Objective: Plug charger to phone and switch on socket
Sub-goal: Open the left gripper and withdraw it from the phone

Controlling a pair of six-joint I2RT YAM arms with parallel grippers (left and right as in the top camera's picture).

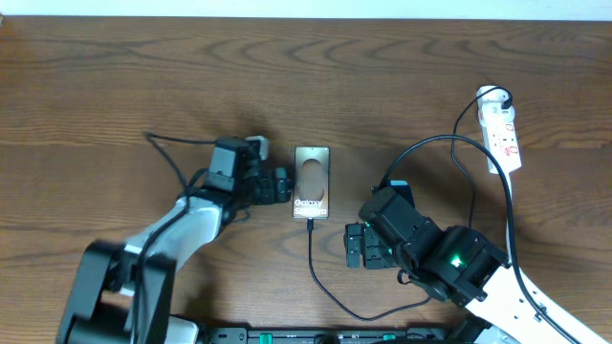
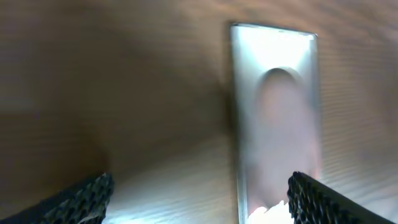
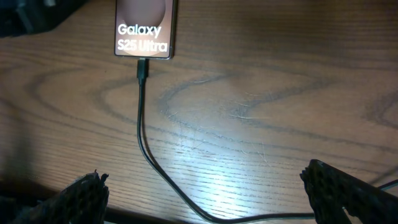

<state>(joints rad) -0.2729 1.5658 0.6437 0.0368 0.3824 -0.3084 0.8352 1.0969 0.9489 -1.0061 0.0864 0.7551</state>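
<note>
Right gripper [image 3: 208,190] jaws spread wide, empty; the charger [image 3: 140,124] cable runs between them toward 11 o'clock, plug tip meeting the phone [image 3: 144,28]. Left gripper [image 2: 199,196] jaws likewise apart, phone just ahead at 1 o'clock. Socket [image 1: 502,129] lies well apart, table's 2 o'clock.

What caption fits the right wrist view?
Charger cable plugged into the Galaxy S25 Ultra phone, trailing across the table toward the open right claw.

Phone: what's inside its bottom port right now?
The charger plug tip meets the phone at the middle of its bottom edge. How deep it sits inside the port is hidden.
</note>
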